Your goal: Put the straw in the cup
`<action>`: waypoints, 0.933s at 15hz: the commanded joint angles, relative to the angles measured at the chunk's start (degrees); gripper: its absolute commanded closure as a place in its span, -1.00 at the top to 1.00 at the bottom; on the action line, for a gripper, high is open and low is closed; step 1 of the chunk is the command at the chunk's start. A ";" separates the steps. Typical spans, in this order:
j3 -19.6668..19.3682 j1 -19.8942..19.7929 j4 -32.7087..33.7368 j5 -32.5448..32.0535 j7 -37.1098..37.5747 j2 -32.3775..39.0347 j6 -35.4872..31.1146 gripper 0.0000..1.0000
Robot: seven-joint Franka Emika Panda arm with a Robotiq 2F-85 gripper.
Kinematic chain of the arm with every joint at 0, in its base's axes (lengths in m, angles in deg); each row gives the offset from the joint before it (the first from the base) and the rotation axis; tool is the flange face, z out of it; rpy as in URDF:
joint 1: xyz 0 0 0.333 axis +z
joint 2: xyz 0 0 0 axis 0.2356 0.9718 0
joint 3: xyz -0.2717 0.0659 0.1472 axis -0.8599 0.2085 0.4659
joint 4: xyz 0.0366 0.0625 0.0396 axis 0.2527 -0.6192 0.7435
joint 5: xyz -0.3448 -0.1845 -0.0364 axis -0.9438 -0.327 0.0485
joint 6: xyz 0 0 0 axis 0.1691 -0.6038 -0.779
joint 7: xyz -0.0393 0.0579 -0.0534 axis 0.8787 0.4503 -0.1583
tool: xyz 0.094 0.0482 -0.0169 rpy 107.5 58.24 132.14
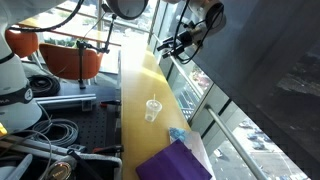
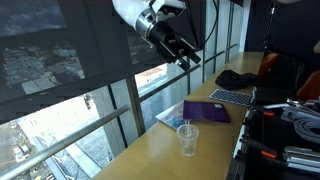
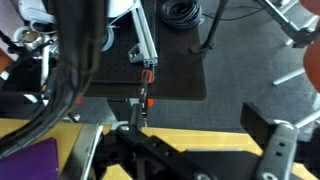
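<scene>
Clear cup on the counter, arm raised high above it.

Standing upright on the yellow counter (image 1: 135,90): a clear plastic cup (image 1: 152,109), seen in both exterior views (image 2: 188,139), just beside a purple folder (image 2: 206,111) and a small blue item (image 1: 177,133). Clear straw discernible in both exterior views. High above, near the window: the gripper (image 2: 188,58), well apart from the cup. Jaws dark and blurred in the wrist view (image 3: 150,150); open. Beyond the folder, a keyboard (image 2: 232,97).
</scene>
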 commanded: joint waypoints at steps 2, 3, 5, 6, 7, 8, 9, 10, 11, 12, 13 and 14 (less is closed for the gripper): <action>-1.86 1.52 -16.49 -15.40 -9.40 -11.26 -3.92 1.00; -1.59 1.58 -19.30 -18.99 -10.72 -12.76 -4.88 1.00; 0.43 -3.85 -24.96 -5.45 -4.07 -16.07 -11.84 1.00; 0.21 -4.54 -27.88 -2.53 -3.36 -17.55 -15.15 1.00; 0.00 -5.36 -30.82 0.01 -3.23 -19.09 -18.35 1.00; -0.17 -6.31 -33.74 2.47 -3.27 -20.60 -21.51 1.00; -2.43 -5.85 -36.36 5.75 -4.20 -22.18 -24.23 1.00; -2.68 -6.54 -39.38 8.41 -4.55 -23.65 -27.17 1.00; -3.10 -7.11 -42.32 11.14 -4.89 -25.19 -29.81 1.00; -3.46 -7.68 -45.35 13.88 -5.30 -26.75 -32.44 1.00; -4.90 -4.40 -48.34 2.76 -8.57 -28.79 -30.66 1.00; -5.09 -4.45 -51.23 1.22 -9.20 -30.33 -32.04 1.00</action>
